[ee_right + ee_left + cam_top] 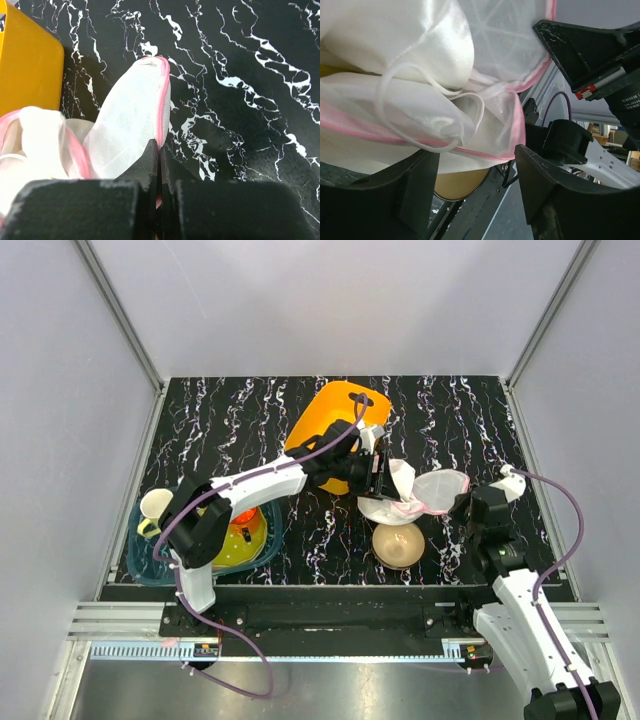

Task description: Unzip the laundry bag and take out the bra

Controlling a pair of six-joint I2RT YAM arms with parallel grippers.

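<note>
The laundry bag lies open at mid-table, white mesh with pink zipper trim. The bra's cream-white satin part bulges out of its left side; its beige part is hidden. My right gripper is shut on the bag's pink rim, and in the right wrist view the trim runs into the closed gripper. My left gripper is open at the bag's left edge. In the left wrist view the gripper spreads wide below the bag, the bra's satin and a thin strap.
An orange plastic basket lies behind the left gripper. A stiff tan dome bowl sits just in front of the bag, also in the left wrist view. A teal basin with yellow items and a cup stands at the left edge.
</note>
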